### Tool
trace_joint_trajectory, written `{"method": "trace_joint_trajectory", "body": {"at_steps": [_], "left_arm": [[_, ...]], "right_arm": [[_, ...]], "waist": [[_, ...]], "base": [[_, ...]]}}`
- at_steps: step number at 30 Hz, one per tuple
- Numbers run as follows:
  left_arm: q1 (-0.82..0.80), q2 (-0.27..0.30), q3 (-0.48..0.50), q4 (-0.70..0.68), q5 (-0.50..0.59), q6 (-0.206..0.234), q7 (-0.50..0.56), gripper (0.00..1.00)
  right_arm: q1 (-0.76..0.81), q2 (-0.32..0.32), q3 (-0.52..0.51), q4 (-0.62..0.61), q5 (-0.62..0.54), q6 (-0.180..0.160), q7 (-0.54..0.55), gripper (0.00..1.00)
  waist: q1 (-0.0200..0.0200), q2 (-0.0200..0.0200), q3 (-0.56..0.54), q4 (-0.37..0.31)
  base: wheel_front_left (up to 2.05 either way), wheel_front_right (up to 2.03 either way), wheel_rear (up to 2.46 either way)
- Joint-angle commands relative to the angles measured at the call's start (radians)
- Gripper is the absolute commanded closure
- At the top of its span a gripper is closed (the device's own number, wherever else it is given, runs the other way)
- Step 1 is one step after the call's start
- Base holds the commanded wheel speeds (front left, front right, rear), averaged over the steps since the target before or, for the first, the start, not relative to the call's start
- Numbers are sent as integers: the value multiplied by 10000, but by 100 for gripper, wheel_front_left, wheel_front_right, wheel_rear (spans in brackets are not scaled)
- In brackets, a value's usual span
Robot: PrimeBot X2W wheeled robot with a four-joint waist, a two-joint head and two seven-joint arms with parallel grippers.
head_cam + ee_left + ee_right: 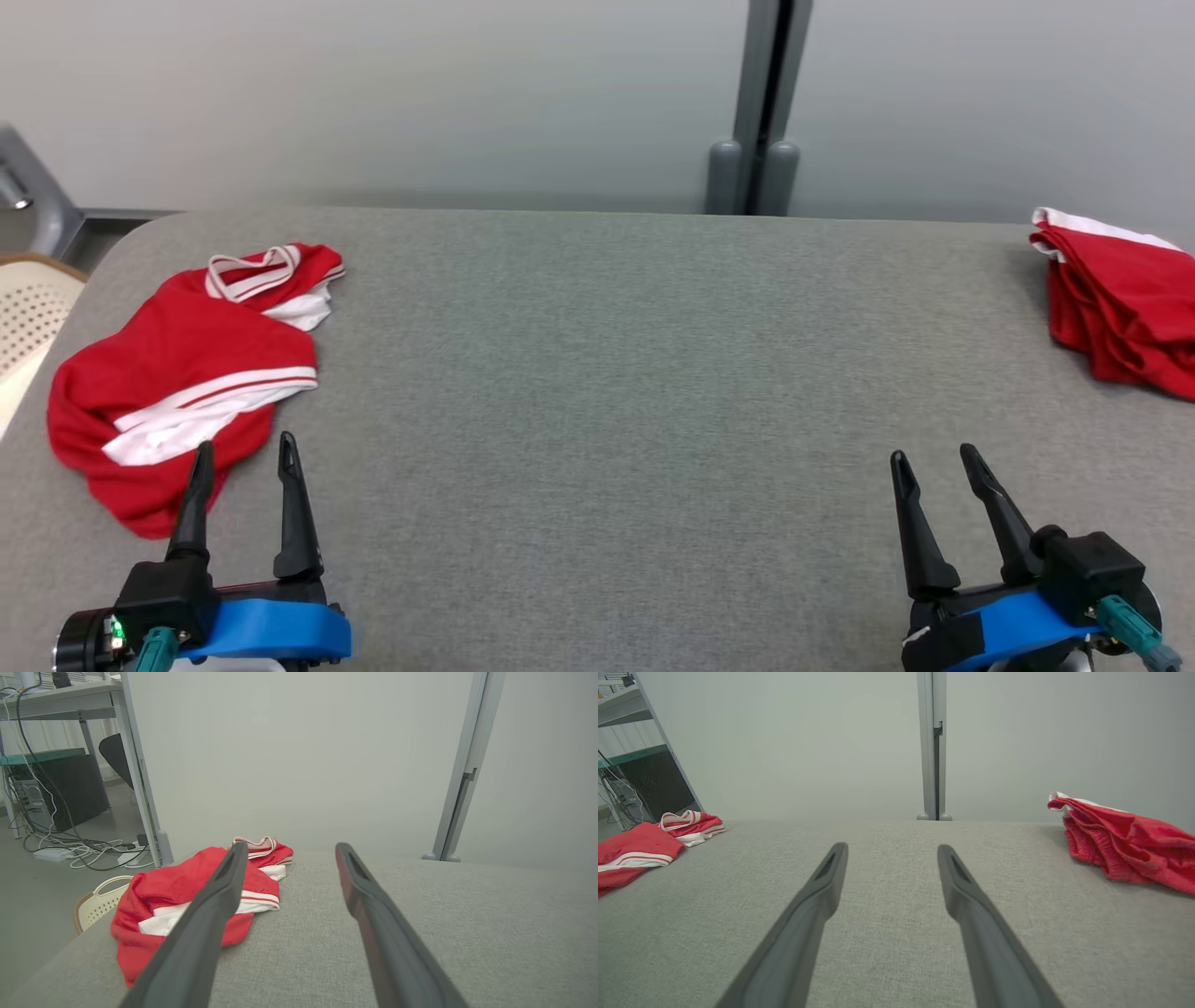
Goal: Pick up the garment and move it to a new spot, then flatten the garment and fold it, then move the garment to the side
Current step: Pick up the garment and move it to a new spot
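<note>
Looking across the grey bench [607, 373], we find the crumpled red garment [177, 373] on its left part, just ahead of our left pincer [245, 444] and a little to its left. One fingertip overlaps the near hem in the head view, though we cannot tell whether it touches. The garment's long axis runs from near-left to far-right. Both pincers stand wide and empty; the right pincer [932, 453] is well apart from it, nearer the folded pile [1120, 308]. We judge the left arm the one to reach.
</note>
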Motion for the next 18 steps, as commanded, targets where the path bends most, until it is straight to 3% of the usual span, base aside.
{"method": "trace_joint_trajectory", "body": {"at_steps": [1,18], "left_arm": [[-53,16,55,-43,18,32,-29,0],[-107,53,383,-223,-11,22,-29,0]], "right_arm": [[-1,15,41,-50,-17,3,-9,0],[-289,14,316,-30,-122,2,-47,0]], "waist": [[0,-1,93,249],[0,-1,482,2376]], "base": [[0,0,0],[0,0,0]]}}
